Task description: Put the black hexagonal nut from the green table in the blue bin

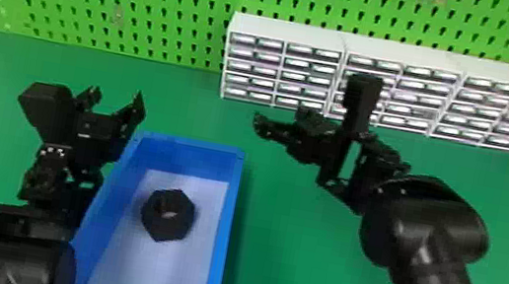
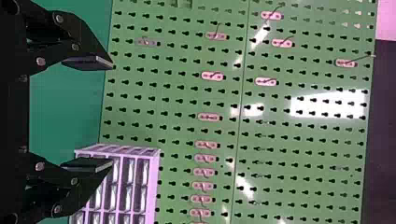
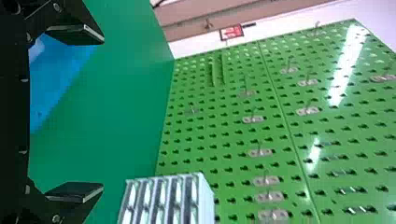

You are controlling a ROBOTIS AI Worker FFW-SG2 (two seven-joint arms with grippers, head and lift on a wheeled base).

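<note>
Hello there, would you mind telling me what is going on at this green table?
The black hexagonal nut lies in the blue bin, where the task wants it. Neither arm is handling anything: the left gripper is open well above the bin's left wall, and the right gripper is open off to the bin's right.

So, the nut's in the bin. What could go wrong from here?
The left gripper, open well above the bin's left wall, might bump it if it came down. That could slide the nut, which lies loose inside. The right gripper, also open, might knock the drawers if it went forward.
</note>
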